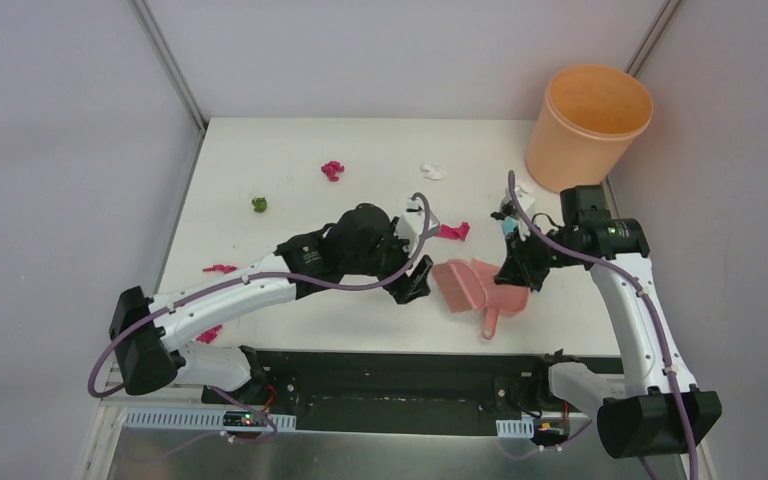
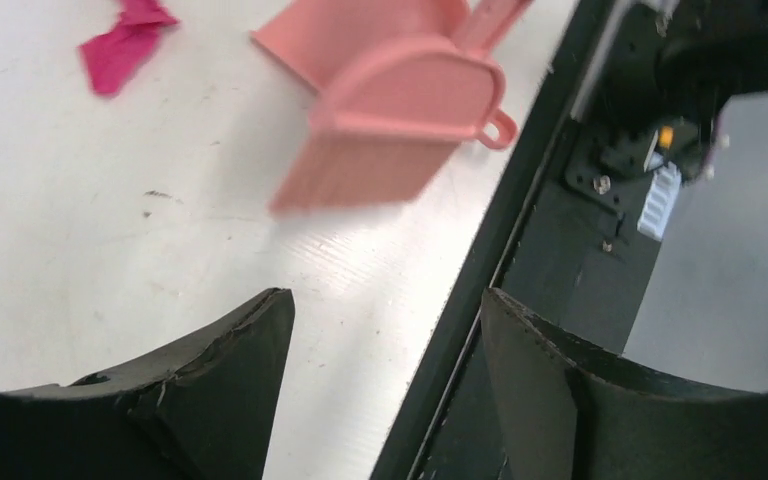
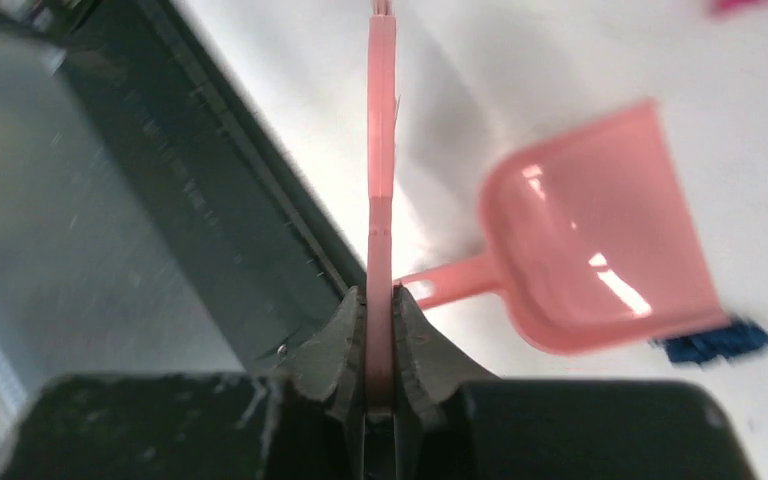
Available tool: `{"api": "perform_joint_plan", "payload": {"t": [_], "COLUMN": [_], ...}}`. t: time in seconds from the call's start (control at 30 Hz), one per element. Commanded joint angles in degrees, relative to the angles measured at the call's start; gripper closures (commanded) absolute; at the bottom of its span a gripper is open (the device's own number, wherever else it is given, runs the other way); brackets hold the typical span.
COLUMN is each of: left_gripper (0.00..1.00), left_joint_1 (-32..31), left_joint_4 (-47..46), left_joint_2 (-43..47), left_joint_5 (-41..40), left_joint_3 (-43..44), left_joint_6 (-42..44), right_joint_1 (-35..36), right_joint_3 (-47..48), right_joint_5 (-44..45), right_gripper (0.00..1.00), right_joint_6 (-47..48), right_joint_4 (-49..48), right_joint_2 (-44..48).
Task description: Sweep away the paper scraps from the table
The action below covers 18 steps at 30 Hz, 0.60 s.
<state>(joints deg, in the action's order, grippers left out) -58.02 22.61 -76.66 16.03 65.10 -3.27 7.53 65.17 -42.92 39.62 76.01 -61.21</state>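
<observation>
Paper scraps lie scattered on the white table (image 1: 290, 150): magenta ones (image 1: 332, 170) (image 1: 454, 232) (image 1: 219, 268), a green one (image 1: 259, 204) and a white one (image 1: 433, 172). A dark blue scrap (image 3: 715, 342) sits by the dustpan's mouth. My right gripper (image 3: 380, 295) (image 1: 516, 275) is shut on the handle of the pink brush (image 1: 457, 285) (image 2: 400, 110), seen edge-on in the right wrist view. The pink dustpan (image 3: 600, 230) (image 1: 508, 298) lies beneath it, handle toward the front edge. My left gripper (image 2: 385, 300) (image 1: 415, 288) stands open and empty just left of the bristles.
An orange bucket (image 1: 588, 125) stands at the table's back right corner. The black front strip (image 2: 480, 250) runs along the table's front edge. Another magenta scrap (image 1: 208, 333) lies near the front left corner, by the left arm.
</observation>
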Motion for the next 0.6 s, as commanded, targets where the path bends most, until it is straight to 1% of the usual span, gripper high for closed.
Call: {"api": "perform_joint_plan", "payload": {"t": [0.0, 0.03, 0.1, 0.13, 0.2, 0.27, 0.33, 0.43, 0.5, 0.57], "left_gripper": [0.3, 0.3, 0.31, 0.31, 0.31, 0.3, 0.3, 0.3, 0.3, 0.3], "left_joint_1": [-1.8, -3.2, -6.8, -8.7, -12.8, -16.6, -19.5, -22.2, -23.2, -24.0], "left_joint_4": [-6.2, -5.8, -5.3, -5.6, -5.6, -3.8, -0.8, 2.2, 3.2, 6.2], "left_joint_2": [5.4, 4.3, 0.5, -1.9, -7.9, -14.5, -21.4, -29.9, -34.8, -39.1], "left_joint_5": [-14.4, -17.0, -21.7, -22.9, -25.7, -29.6, -33.8, -38.0, -38.1, -39.7], "left_joint_3": [-3.6, -3.6, -2.9, -2.1, 1.2, 6.6, 12.9, 21.7, 26.1, 31.3], "left_joint_6": [-12.1, -13.6, -15.9, -16.9, -18.3, -19.8, -22.9, -27.9, -29.3, -30.3], "right_joint_1": [-4.7, -5.7, -6.5, -7.3, -11.3, -14.7, -16.7, -19.9, -22.1, -25.8], "right_joint_3": [-1.4, -2.1, -3.9, -4.9, -6.3, -6.9, -7.3, -9.2, -10.8, -12.4], "right_joint_5": [11.3, 12.8, 22.3, 23.4, 22.0, 19.3, 18.7, 18.7, 18.4, 16.4], "right_gripper": [1.0, 1.0, 1.0, 1.0, 1.0, 1.0, 1.0, 1.0, 1.0, 1.0], "right_joint_6": [-21.7, -23.9, -29.5, -30.9, -33.1, -34.5, -35.2, -36.5, -37.0, -38.1], "right_joint_4": [-17.8, -19.6, -24.8, -26.9, -29.9, -31.0, -31.6, -34.4, -36.9, -38.7], "right_joint_2": [1.3, 1.5, 2.8, 4.1, 7.0, 8.5, 9.5, 11.2, 12.6, 13.9]}}
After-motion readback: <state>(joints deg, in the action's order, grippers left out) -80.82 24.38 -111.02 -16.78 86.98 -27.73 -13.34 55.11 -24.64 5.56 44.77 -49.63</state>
